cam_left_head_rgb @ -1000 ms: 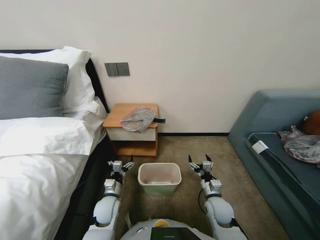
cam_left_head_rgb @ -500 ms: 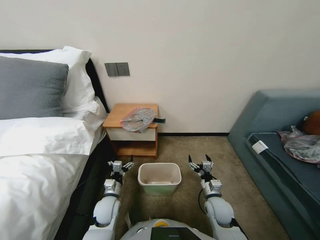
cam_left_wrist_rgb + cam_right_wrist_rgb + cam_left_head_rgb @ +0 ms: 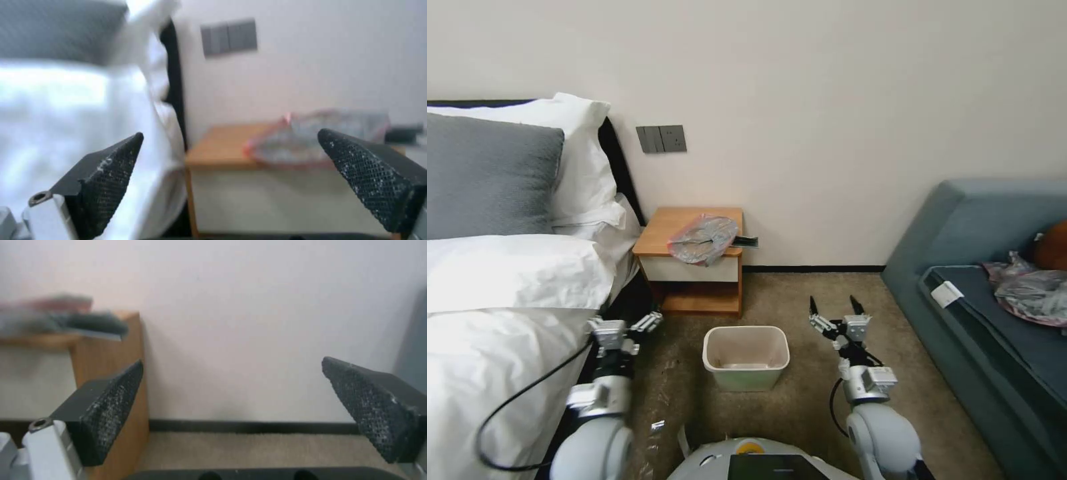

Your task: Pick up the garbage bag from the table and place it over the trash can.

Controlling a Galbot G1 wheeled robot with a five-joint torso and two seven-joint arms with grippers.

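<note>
The garbage bag (image 3: pixel 702 239), crumpled grey plastic with a pink rim, lies on the table (image 3: pixel 664 227) by the wall, hanging slightly over its front edge. The trash can (image 3: pixel 746 331) stands on the carpet in front of the table, beige inside. My left gripper (image 3: pixel 627 322) is open, low beside the bed, left of the can. On the can's right, my right gripper (image 3: pixel 834 307) is open and points at the wall. The left wrist view looks past the open left gripper (image 3: pixel 230 133) at the bag (image 3: pixel 311 136) on the table (image 3: pixel 218 146). The right wrist view has the open right gripper (image 3: pixel 232 360) beside the table's side panel (image 3: pixel 111 373).
The bed (image 3: pixel 507 300) with white sheets and pillows bounds the left. A blue-grey sofa (image 3: pixel 980 267) on the right carries another crumpled plastic bag (image 3: pixel 1034 290). A dark flat object (image 3: pixel 746 241) sticks out from the table's right edge. Carpet lies open around the can.
My left arm has swung out to the left, toward the bed, and its cable now loops over the sheet. The right gripper has shifted slightly right and forward. Bag and can have not moved.
</note>
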